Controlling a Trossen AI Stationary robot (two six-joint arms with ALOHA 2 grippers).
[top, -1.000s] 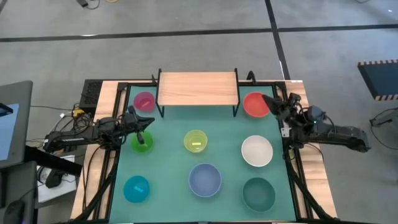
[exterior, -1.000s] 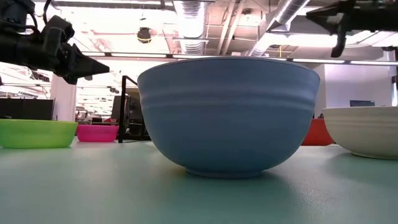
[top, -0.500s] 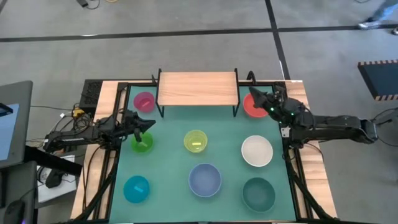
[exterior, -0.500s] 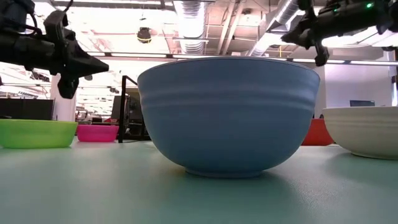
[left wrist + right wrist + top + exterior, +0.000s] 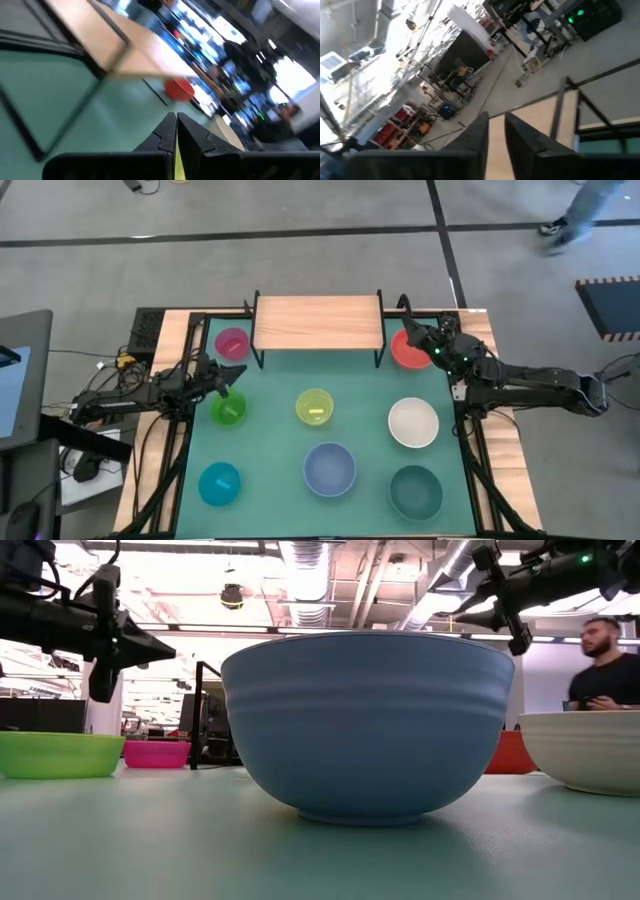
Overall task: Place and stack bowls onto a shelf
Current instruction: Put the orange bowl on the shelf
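The shelf (image 5: 318, 321) is seen as light matt wood on thin black metal legs; the blue bowl (image 5: 367, 725) is finished in smooth, faintly glossy plastic.

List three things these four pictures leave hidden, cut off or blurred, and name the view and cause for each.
1. Low view: the blue bowl fills the middle and hides the yellow bowl and most of the shelf.
2. Left wrist view: motion blur smears the shelf legs; the fingers hide what lies below them.
3. Right wrist view: it looks over the room, so the red bowl is out of frame.
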